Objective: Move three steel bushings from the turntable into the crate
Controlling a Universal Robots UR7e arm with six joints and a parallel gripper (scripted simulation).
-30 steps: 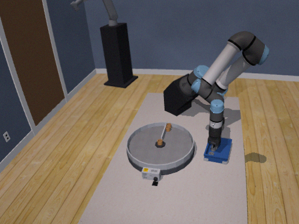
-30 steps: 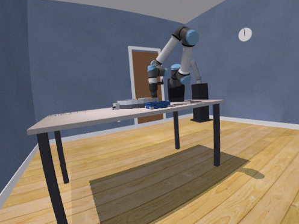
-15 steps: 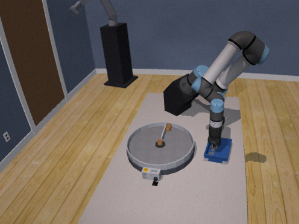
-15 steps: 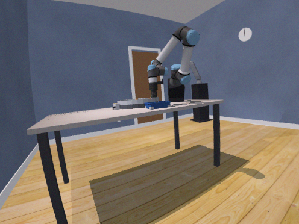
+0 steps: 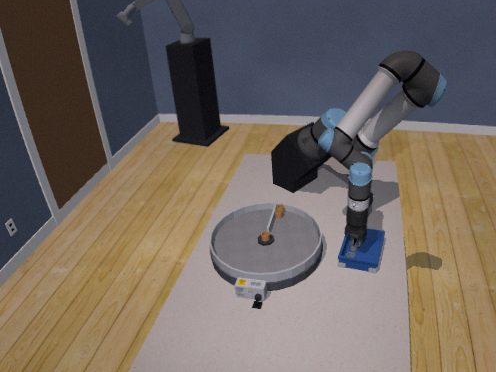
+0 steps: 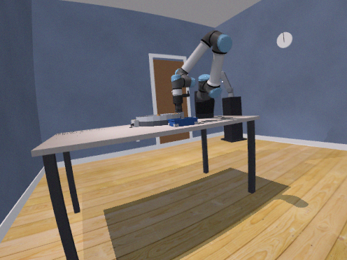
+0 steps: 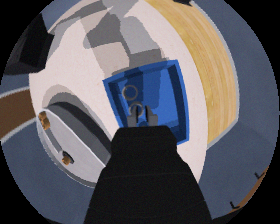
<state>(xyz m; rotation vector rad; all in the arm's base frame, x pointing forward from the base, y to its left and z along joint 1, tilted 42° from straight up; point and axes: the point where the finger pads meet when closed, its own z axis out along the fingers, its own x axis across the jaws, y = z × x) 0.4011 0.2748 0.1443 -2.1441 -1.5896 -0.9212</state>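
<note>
The blue crate [image 5: 381, 249] [image 6: 185, 121] [image 7: 183, 95] stands to the right of the turntable [image 5: 235, 254] [image 7: 89, 167]. My gripper [image 5: 355, 245] [image 7: 141, 110] points down over the crate, its fingers a little apart and nothing visible held between them. One steel bushing [image 7: 123, 92] stands on the crate floor. A second steel bushing [image 7: 129, 109] is close by, below my fingertips and partly hidden by the left finger. On the turntable, an orange-brown bushing [image 5: 265, 236] [image 7: 66, 159] is at the hub and other orange-brown pieces [image 5: 279, 211] [image 7: 44, 120] are by the far rim. No steel bushing shows there.
A thin bar [image 5: 271, 219] runs from the turntable's hub to its far rim. A raised wall rings the turntable. A small white box [image 5: 250, 289] stands at its front edge. The black robot base [image 5: 295, 161] is behind, and another arm on a black pedestal stands far back.
</note>
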